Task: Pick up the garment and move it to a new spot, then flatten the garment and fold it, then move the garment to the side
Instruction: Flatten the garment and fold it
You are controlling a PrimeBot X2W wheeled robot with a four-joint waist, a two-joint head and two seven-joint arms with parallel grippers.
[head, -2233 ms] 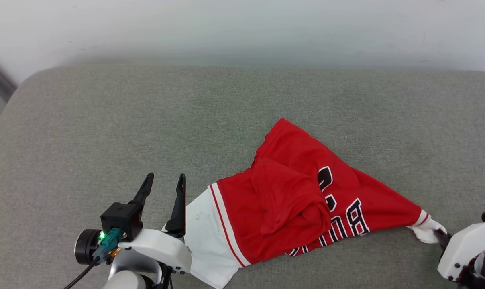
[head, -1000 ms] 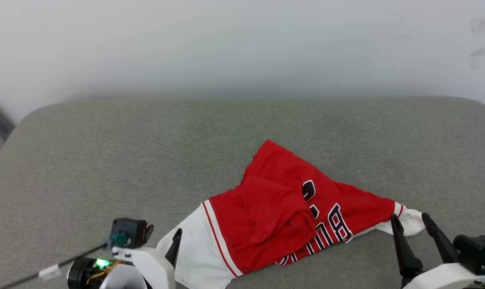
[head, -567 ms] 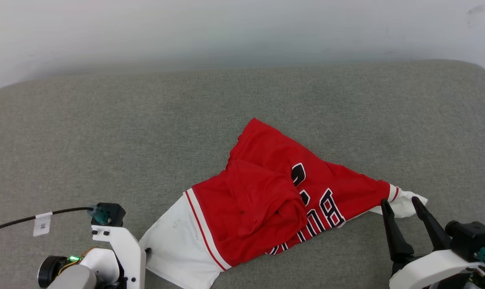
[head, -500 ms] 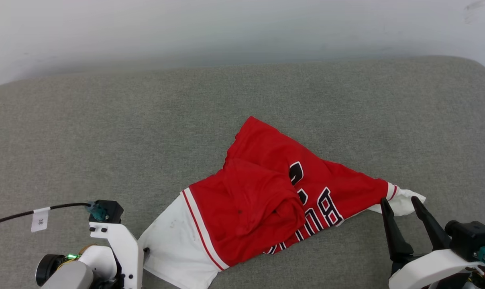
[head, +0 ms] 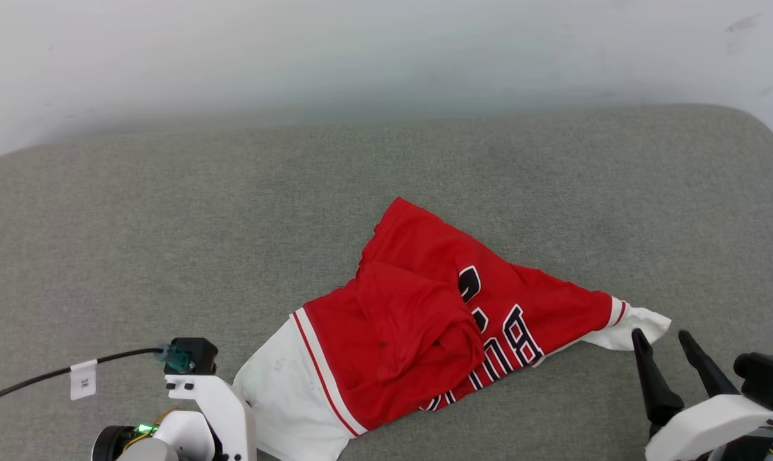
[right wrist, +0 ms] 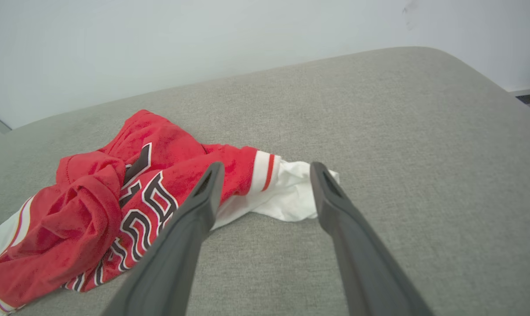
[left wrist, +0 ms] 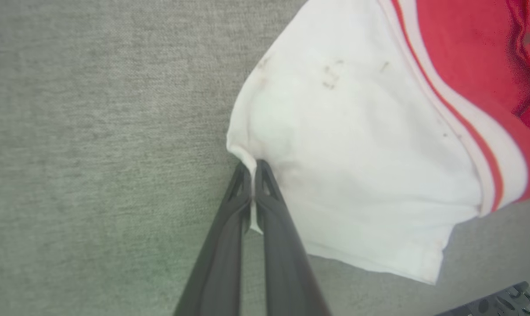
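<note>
The garment point(head: 425, 320) is a red jersey with white sleeves and black-and-white lettering, lying crumpled on the grey cushion point(head: 233, 211). In the left wrist view my left gripper point(left wrist: 251, 166) is shut on the edge of the garment's point(left wrist: 357, 145) white sleeve, a small pinch of cloth between the fingertips. In the head view the left arm point(head: 210, 403) hides those fingers at the sleeve's left corner. My right gripper point(head: 663, 339) stands open just in front of the other white sleeve point(head: 636, 326). In the right wrist view the right gripper point(right wrist: 267, 169) holds nothing, and that sleeve point(right wrist: 291, 193) lies beyond its fingertips.
A pale wall point(head: 386, 57) runs behind the cushion. The cushion's rounded right corner point(head: 767, 131) is at the far right. A black cable with a white tag point(head: 82, 379) trails from my left wrist at the lower left.
My left gripper has come down to the white sleeve's corner and shut on it. My right gripper has opened by the other sleeve. The head camera has shifted.
</note>
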